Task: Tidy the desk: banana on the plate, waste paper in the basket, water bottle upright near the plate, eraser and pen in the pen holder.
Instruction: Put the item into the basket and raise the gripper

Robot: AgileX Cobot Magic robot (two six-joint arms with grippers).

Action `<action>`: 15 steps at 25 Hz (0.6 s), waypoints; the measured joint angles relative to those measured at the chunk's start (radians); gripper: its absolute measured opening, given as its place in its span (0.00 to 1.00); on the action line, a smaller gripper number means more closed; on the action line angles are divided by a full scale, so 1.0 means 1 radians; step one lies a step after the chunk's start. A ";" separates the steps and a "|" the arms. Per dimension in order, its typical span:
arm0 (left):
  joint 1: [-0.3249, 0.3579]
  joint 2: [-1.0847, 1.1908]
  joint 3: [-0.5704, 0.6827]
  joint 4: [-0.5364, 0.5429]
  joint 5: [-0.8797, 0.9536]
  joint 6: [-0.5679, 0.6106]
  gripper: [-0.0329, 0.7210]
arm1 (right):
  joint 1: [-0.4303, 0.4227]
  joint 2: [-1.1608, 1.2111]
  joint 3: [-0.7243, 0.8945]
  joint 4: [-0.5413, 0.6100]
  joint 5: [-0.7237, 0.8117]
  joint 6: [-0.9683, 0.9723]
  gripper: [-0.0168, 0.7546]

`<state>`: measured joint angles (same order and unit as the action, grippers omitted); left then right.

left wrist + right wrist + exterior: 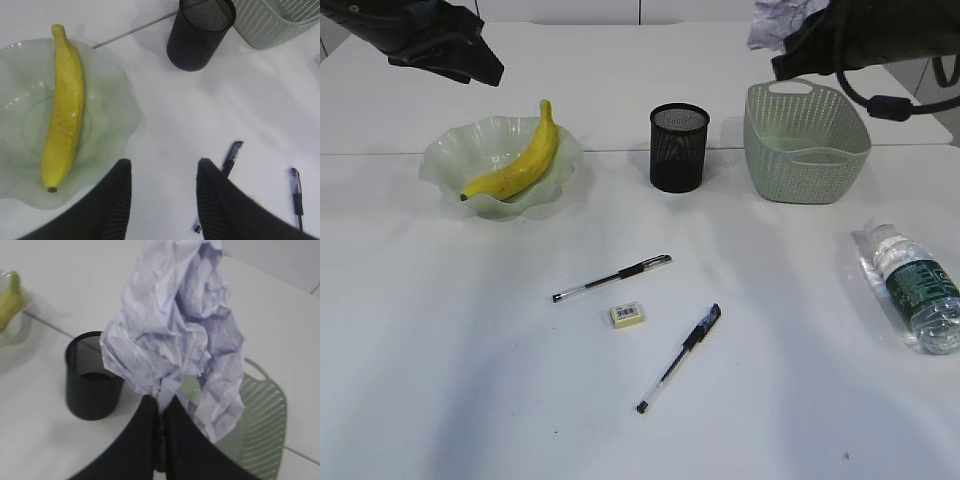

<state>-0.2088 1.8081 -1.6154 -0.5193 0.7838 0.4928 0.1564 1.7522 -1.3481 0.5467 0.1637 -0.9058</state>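
The banana (520,158) lies in the pale green plate (445,160); both show in the left wrist view, banana (64,110) and plate (110,115). My left gripper (162,167) is open and empty, high above the table beside the plate. My right gripper (161,402) is shut on crumpled waste paper (175,335), held above the green basket (805,150), seen top right in the exterior view (775,20). The black mesh pen holder (679,146) stands upright. Two pens (615,277) (682,355) and an eraser (626,314) lie on the table. The water bottle (910,285) lies on its side.
The white table has a seam running across behind the plate and holder. The pen holder (92,385) stands just left of the basket (260,415) in the right wrist view. The left arm (430,40) hangs over the back left.
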 joint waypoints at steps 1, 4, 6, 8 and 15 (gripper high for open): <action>0.000 0.000 0.000 -0.002 -0.002 0.000 0.44 | -0.016 0.000 0.000 0.009 -0.025 0.002 0.03; 0.000 0.000 0.000 -0.013 -0.011 0.000 0.44 | -0.055 0.006 -0.002 0.019 -0.087 0.004 0.03; 0.000 0.000 0.000 -0.028 -0.018 0.000 0.44 | -0.079 0.021 -0.009 0.023 -0.114 0.004 0.03; 0.000 -0.001 0.000 -0.037 -0.022 0.000 0.44 | -0.094 0.051 -0.021 0.033 -0.123 0.005 0.03; 0.000 -0.001 0.000 -0.044 -0.028 0.000 0.44 | -0.099 0.202 -0.067 0.045 -0.124 0.006 0.03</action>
<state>-0.2088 1.8072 -1.6154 -0.5628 0.7561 0.4928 0.0570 1.9540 -1.4153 0.5916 0.0397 -0.8995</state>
